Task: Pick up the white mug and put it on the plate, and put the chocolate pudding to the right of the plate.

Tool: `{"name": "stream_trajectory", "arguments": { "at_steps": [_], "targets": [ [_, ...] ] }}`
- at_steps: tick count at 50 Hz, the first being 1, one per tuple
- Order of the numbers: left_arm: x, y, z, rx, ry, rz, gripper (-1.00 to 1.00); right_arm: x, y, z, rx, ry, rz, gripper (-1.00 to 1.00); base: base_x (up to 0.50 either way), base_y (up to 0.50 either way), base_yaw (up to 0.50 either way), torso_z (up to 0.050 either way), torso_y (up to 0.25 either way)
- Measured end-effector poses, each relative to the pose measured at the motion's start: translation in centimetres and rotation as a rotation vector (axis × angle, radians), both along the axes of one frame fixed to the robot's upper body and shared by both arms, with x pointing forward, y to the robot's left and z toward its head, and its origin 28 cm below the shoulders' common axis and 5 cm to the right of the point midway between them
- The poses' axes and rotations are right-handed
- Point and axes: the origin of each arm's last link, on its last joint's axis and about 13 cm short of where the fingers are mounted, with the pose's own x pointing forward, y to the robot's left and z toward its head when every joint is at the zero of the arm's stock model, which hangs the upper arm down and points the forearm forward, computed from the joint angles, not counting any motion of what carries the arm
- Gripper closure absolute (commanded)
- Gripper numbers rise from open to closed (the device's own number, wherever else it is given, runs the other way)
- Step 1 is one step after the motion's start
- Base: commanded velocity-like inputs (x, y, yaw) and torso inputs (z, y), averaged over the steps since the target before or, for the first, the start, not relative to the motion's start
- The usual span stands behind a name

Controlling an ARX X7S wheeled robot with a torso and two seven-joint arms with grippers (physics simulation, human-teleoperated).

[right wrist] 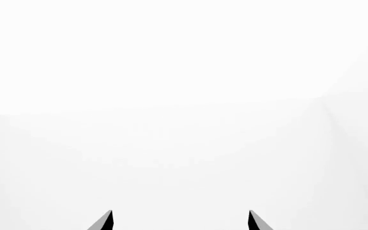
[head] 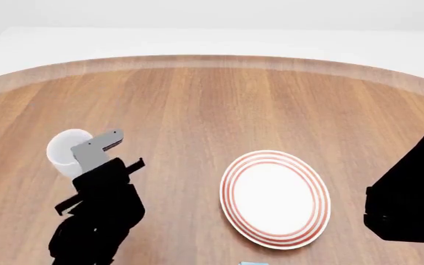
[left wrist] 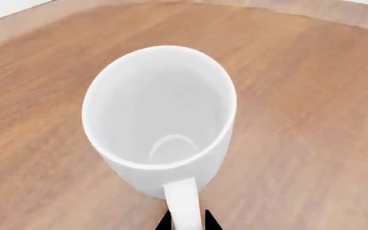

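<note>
Just ahead of the left pincer (left wrist: 187, 225), the white mug (left wrist: 158, 115) stands upright on the wooden worktop (head: 220, 110), mouth up, its loop handle turned back toward the pincer. In the left wrist view the two dark fingertips sit on either side of the handle's lower end, but so little of them shows that I cannot tell whether they are clamped on it or merely beside it. From the head view the same pincer (head: 97, 144) overlaps the near side of the mug (head: 66, 149), which sits well in from the worktop's curved far edge, with bare wood on every side. The plate (head: 275, 199), white with red rings at its rim, lies flat well off to the right of this pincer, apart from the mug, with a wide band of open wood between the two. A small light-blue sliver (head: 253, 263) shows at the head view's lower border just beside the plate's near rim; too little is visible to say what it is. The right pincer (right wrist: 180, 221) has its two fingertips spread wide apart with nothing between them, against a blank white background. The right arm (head: 411, 199) is a dark mass at the head view's right border, beyond the plate.
</note>
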Motion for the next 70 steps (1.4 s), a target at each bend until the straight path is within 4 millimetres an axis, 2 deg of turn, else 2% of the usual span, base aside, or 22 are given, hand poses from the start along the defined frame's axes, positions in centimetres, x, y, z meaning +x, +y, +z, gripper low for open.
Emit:
{"name": "stream_trajectory", "arguments": {
  "at_steps": [6, 17, 23, 30, 45, 52, 70],
  "targets": [
    [-0.7, -0.1, 3.8, 0.089, -0.153, -0.212, 1.0, 0.0, 0.0, 0.0, 0.0, -0.001, -0.001, -1.0, 0.0, 0.0, 0.0, 0.0, 0.0],
    [-3.5, -1.0, 10.3, 0.248, -0.359, -0.631, 1.0, 0.0, 0.0, 0.1, 0.0, -0.003, -0.001, -1.0, 0.0, 0.0, 0.0, 0.0, 0.0],
    [-4.5, -1.6, 12.5, 0.31, -0.39, -0.854, 1.0, 0.1, 0.0, 0.0, 0.0, -0.004, 0.0, -1.0, 0.0, 0.0, 0.0, 0.0, 0.0],
    [-4.8, -2.0, 14.7, 0.36, -0.385, -1.06, 1.0, 0.1, 0.0, 0.0, 0.0, -0.006, 0.001, -1.0, 0.0, 0.0, 0.0, 0.0, 0.0],
    [-2.9, -2.4, 19.0, 0.334, -0.305, -1.324, 1.0, 0.1, 0.0, -0.1, 0.001, -0.006, 0.005, -1.0, 0.0, 0.0, 0.0, 0.0, 0.0],
    [-2.5, -3.2, 19.4, 0.266, -0.206, -1.445, 1.0, 0.1, 0.0, -0.1, 0.002, -0.005, 0.005, -1.0, 0.0, 0.0, 0.0, 0.0, 0.0],
    [-2.4, -5.7, 16.2, 0.178, -0.018, -1.675, 1.0, 0.1, 0.0, -0.1, 0.002, -0.004, 0.006, -1.0, 0.0, 0.0, 0.0, 0.0, 0.0]
  ]
}}
